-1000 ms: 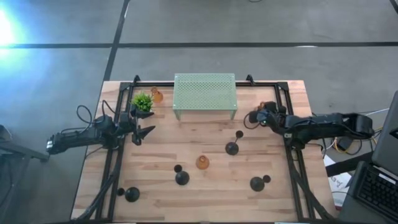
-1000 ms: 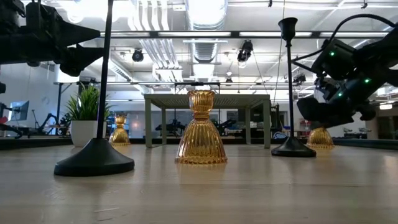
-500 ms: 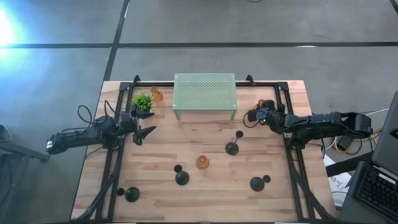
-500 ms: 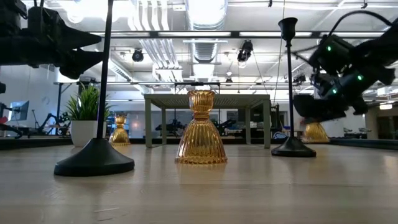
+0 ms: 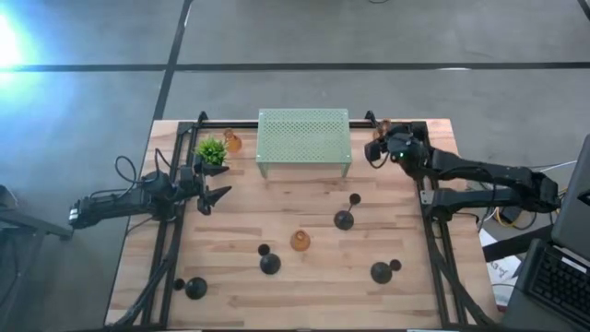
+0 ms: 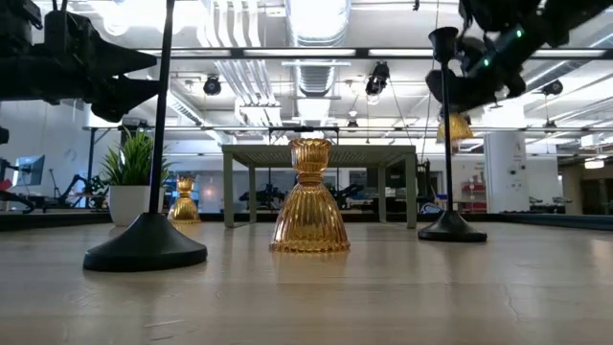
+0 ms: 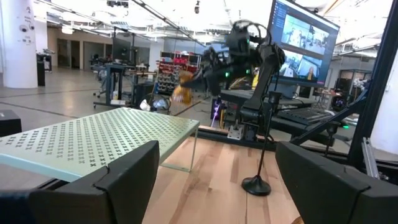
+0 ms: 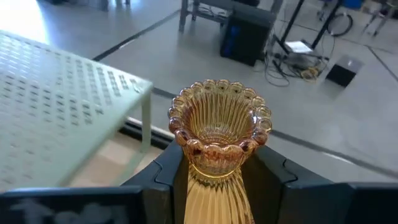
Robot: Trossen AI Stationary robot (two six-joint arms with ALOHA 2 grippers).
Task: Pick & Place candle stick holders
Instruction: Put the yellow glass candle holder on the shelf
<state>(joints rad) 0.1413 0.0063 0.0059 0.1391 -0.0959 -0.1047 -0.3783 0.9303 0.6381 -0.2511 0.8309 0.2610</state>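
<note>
Wooden table (image 5: 304, 286) at its far right corner now sees the right gripper (image 5: 380, 148), jaws clamped on an amber holder (image 8: 219, 134), raised since a second ago beside the mint stand (image 5: 303, 138), suggesting placement is next, while the left gripper (image 5: 214, 196) waits wide.

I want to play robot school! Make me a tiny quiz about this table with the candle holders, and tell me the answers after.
1. True or false: the right gripper holds a ribbed amber glass candle holder in the air.
2. How many amber holders stand on the wooden table?
3. The small green potted plant stands nearest to: A) the left gripper, B) the right gripper.

Key: 1 true. 2 two: one mid-table, one beside the plant. 3 A.
</note>
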